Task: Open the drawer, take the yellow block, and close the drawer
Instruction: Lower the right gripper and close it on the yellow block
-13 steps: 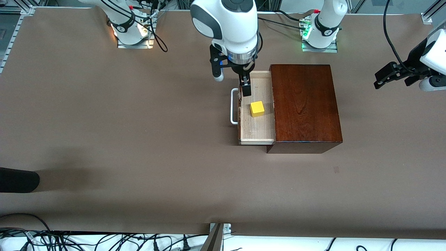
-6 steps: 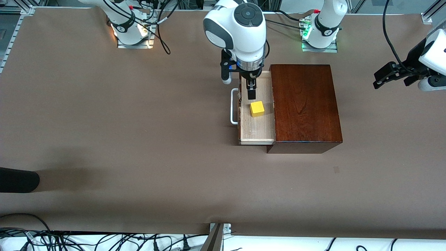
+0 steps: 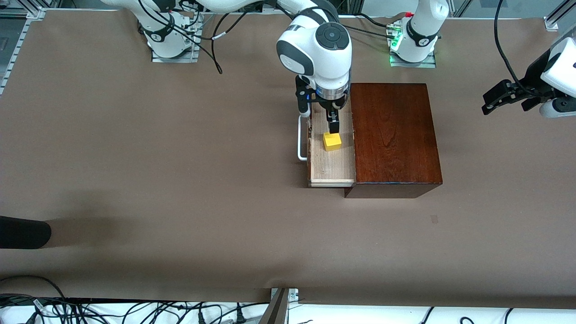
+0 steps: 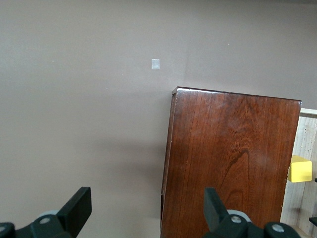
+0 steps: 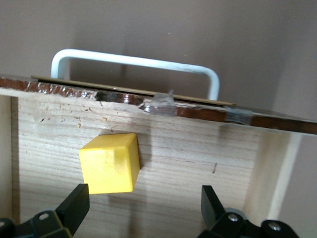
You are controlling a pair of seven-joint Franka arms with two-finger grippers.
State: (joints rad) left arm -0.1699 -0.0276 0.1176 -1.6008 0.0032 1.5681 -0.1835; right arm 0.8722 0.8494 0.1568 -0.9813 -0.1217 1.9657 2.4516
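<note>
Your right gripper (image 3: pixel 332 127) hung with its jaws spread over the pulled-out drawer (image 3: pixel 331 164), holding nothing. In the right wrist view the yellow block (image 5: pixel 109 163) sat on the pale drawer floor just ahead of the gap between the fingertips (image 5: pixel 75 201), untouched. Past the block stood the drawer's front wall with the white loop handle (image 5: pixel 135 68). Your left gripper (image 3: pixel 499 96) waited with jaws spread wide, above the table (image 3: pixel 180 180) at the left arm's end, well apart from the wooden box (image 3: pixel 391 135).
</note>
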